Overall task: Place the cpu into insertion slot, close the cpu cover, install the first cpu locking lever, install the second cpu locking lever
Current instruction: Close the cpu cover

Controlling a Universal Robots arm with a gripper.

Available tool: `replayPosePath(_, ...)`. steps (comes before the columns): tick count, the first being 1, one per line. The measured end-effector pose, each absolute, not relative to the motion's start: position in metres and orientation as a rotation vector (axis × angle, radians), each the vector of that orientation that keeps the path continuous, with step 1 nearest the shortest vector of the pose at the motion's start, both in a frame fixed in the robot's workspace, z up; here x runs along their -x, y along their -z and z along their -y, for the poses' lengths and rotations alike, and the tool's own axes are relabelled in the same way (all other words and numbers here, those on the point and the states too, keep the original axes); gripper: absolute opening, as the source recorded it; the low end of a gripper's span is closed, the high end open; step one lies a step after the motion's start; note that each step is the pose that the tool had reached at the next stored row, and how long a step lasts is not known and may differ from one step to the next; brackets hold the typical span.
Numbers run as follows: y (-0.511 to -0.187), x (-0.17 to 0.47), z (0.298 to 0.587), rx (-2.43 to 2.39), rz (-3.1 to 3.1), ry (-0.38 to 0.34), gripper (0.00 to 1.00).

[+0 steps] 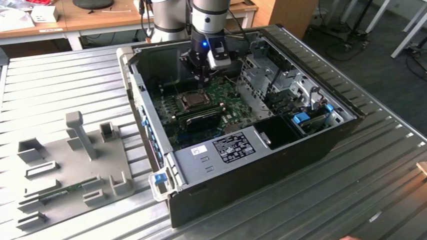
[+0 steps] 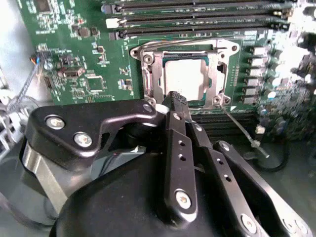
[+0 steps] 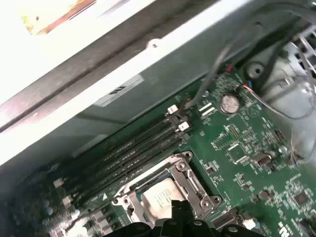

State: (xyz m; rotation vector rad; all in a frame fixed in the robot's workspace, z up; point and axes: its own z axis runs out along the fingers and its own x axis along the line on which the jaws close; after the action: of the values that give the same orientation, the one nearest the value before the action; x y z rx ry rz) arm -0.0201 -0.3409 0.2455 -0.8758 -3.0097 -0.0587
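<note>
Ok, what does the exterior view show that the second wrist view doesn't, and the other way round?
Exterior view: the whole open computer case on a ribbed metal table, with a grey fixture plate beside it. Second wrist view: the cpu framed by the closed cpu cover, and a thin wire lever angling away. Both: the gripper over the green motherboard.

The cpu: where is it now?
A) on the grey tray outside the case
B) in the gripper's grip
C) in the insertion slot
C: in the second wrist view the cpu sits in the insertion slot, framed by the cpu cover.
</note>
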Motion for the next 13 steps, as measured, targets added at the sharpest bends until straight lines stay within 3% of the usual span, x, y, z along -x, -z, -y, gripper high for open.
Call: replayPosePath(13, -0.2451, 0.0201, 0.3409, 0.496, 3.090, 0.057, 0.10)
